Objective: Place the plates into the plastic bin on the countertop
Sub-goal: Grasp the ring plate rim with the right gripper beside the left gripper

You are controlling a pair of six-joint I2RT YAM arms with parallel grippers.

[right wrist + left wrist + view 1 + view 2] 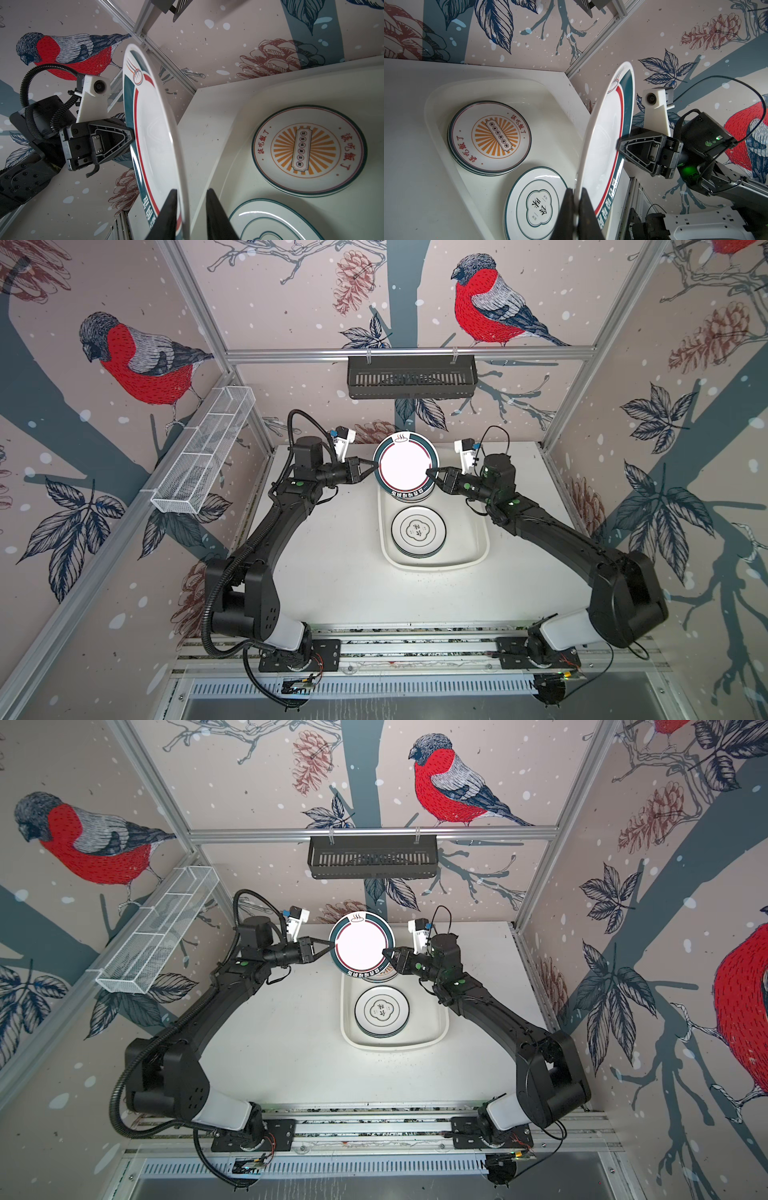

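We see the left gripper (376, 467) clamped tight on the rim of a green-rimmed plate (405, 464). In the left wrist view its two fingers (588, 212) pinch that rim (602, 145) with no gap. The right gripper (430, 475) meets the same plate on the opposite side. In the right wrist view its fingers (166, 214) straddle the rim (153, 135): one lies against the plate's face, while the other stands off from the plate's back, with a gap between them. So we read the right gripper (191, 197) as parted around the rim, not clamped on it.

In both top views the plate hangs between the two grippers, face toward the camera, over the far end of the bin (484, 539). The bin sits on the countertop (332, 551), right of the middle. The plate has a white centre, a thin red ring, white lettering on its near edge and a small steaming-bowl mark on its far edge.

Two low stacks of plates lie inside the bin. The near stack is topped by a clover plate (417, 531), in plain sight in both top views (381, 1011). The far stack is topped by a sunburst plate (496, 139) with red lettering round its edge. The raised plate covers most of it from above, and only a sliver shows in a top view (380, 973). Both wrist views show it whole (307, 151), with the raised plate held clear of it
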